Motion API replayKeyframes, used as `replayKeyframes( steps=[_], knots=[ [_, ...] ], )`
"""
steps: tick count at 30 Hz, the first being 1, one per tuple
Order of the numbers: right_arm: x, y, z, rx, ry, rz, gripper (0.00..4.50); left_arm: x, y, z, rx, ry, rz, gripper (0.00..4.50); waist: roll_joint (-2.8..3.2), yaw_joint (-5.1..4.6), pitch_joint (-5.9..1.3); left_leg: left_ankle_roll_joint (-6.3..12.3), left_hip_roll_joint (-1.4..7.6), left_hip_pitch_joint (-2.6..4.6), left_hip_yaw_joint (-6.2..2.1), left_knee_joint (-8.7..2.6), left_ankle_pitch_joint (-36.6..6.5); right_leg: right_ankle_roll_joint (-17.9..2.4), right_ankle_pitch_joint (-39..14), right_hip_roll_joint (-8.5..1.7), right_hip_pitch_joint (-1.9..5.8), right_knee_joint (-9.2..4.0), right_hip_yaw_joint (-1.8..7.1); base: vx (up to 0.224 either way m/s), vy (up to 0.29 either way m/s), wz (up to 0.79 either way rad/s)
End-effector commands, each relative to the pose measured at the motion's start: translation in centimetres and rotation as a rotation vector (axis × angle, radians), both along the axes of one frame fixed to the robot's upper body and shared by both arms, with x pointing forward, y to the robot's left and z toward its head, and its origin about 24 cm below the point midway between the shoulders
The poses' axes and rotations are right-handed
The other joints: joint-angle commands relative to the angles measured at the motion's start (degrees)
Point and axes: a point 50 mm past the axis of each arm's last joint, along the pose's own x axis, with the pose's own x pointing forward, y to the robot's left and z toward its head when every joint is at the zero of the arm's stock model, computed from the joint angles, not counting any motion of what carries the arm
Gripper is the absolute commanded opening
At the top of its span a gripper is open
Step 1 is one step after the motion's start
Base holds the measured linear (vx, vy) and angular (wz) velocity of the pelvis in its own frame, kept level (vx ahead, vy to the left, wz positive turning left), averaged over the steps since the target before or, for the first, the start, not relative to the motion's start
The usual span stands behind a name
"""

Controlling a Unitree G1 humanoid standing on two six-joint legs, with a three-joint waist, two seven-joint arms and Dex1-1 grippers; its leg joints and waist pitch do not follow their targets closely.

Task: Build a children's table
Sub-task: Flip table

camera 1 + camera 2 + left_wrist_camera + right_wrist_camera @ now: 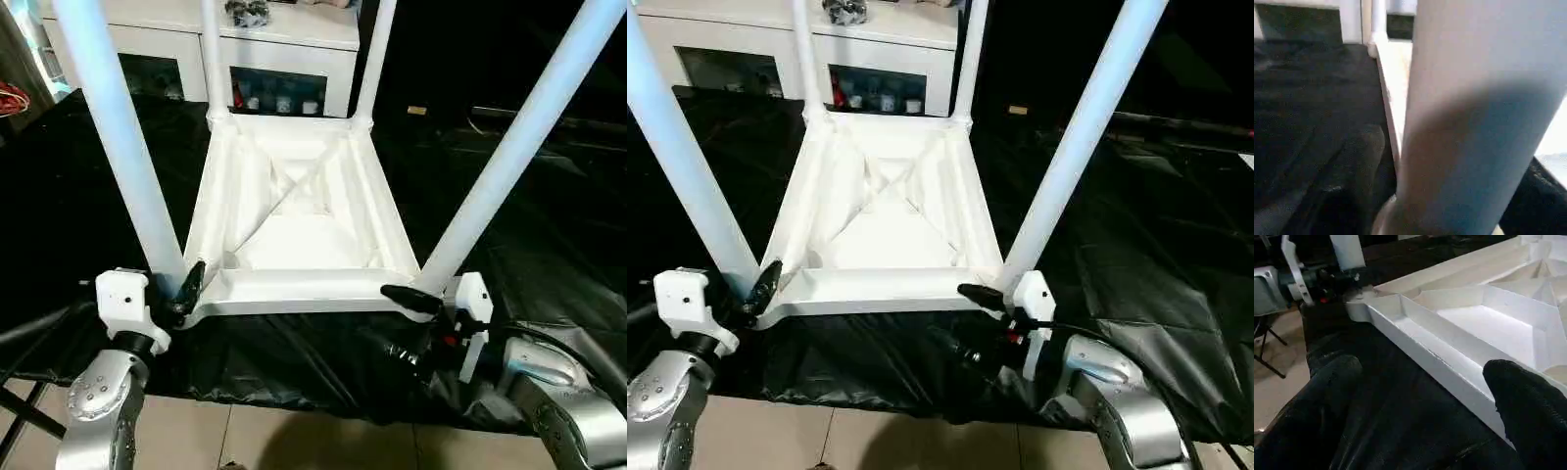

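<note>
The children's table lies upside down on a black sheet, and its ribbed tabletop [294,230] shows the X ribs. Four white legs stand up from the corner sockets: near left [118,137], near right [519,147], and two at the back [211,59] [377,59]. My left gripper [181,289] sits at the base of the near left leg, which looms close in the left wrist view [1479,117]. My right gripper [1420,401] is open at the near right corner, its fingers [1528,406] astride the tabletop's near rim [1415,340].
A white glass-door cabinet [284,59] stands right behind the table. The black sheet [78,196] spreads to both sides, wrinkled on the right. Beige floor tiles [294,441] show at the near edge. A black stand leg [20,416] crosses the near left corner.
</note>
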Motion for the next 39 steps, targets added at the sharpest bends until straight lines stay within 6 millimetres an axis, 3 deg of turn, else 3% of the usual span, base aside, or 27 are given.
replayKeyframes(
  steps=[1,8,22,26,27,29,34,36,39],
  knots=[
    [0.2,-0.1,0.3,-0.006,0.000,0.027,4.50,0.0,-0.3,-0.1,-0.001,0.028,-0.006,3.00,0.41,0.03,-2.04,1.95,5.43,0.56,-2.37,-5.33,-9.9,-11.6,-2.3,-5.76,1.56,-4.35,3.22,0.000,0.000,0.00],
    [-0.2,-0.2,0.1,-0.016,0.026,0.082,4.50,0.4,-0.9,-0.1,-0.145,0.067,-0.011,2.52,0.61,-0.01,-2.06,2.29,5.42,0.54,-2.31,-5.25,-9.9,-12.4,-2.1,-5.80,1.66,-4.38,3.25,0.000,0.000,0.00],
    [0.1,-0.9,-0.2,-0.019,0.023,0.047,4.50,1.4,-2.8,1.8,-0.519,0.039,0.004,2.51,0.55,0.08,-1.99,3.72,5.24,0.32,-1.99,-4.76,-7.3,-14.0,-2.4,-5.75,1.67,-4.40,3.12,0.000,0.000,0.00],
    [1.9,-1.2,-0.6,-0.005,0.024,-0.112,4.50,2.1,-4.4,3.1,-0.580,0.034,-0.051,2.51,0.56,-0.09,-2.01,3.60,5.15,0.24,-2.07,-4.78,-6.6,-13.8,-3.4,-5.66,1.61,-4.42,3.04,0.000,0.000,0.00],
    [3.4,-1.2,-0.7,0.053,0.041,-0.254,4.50,2.2,-5.0,3.6,-0.571,0.032,-0.078,2.51,0.58,-0.28,-2.12,3.16,5.01,0.36,-1.98,-4.70,-5.5,-14.2,-2.8,-5.59,1.48,-4.33,3.01,0.000,0.000,0.00],
    [3.8,-1.0,-0.7,0.085,0.061,-0.293,4.50,2.3,-5.1,3.7,-0.570,0.035,-0.082,2.50,0.70,-0.22,-2.20,3.10,5.00,0.38,-1.96,-4.64,-4.9,-14.2,-2.1,-5.59,1.51,-4.18,3.04,0.000,0.000,0.00],
    [4.4,0.8,0.3,0.234,0.093,-0.245,4.50,2.6,-5.3,4.3,-0.580,0.046,-0.081,2.50,0.94,0.03,-2.52,4.65,5.00,0.22,-1.87,-4.32,-1.1,-14.3,6.2,-5.31,1.92,-3.39,2.89,0.000,0.000,0.00],
    [4.5,1.5,0.8,0.288,0.100,-0.208,4.50,2.8,-5.5,4.6,-0.580,0.048,-0.084,2.50,0.96,-0.04,-2.41,4.44,5.04,0.26,-1.89,-4.46,-2.6,-14.4,4.6,-5.42,1.91,-3.54,2.87,0.000,0.000,0.00],
    [4.6,2.5,1.7,0.361,0.102,-0.142,4.50,3.0,-5.8,4.8,-0.561,0.052,-0.097,2.50,0.94,-0.02,-2.09,2.53,5.19,0.53,-1.85,-4.85,-6.8,-13.4,-2.4,-5.52,1.69,-4.25,3.02,0.000,0.000,0.00]
  ],
)
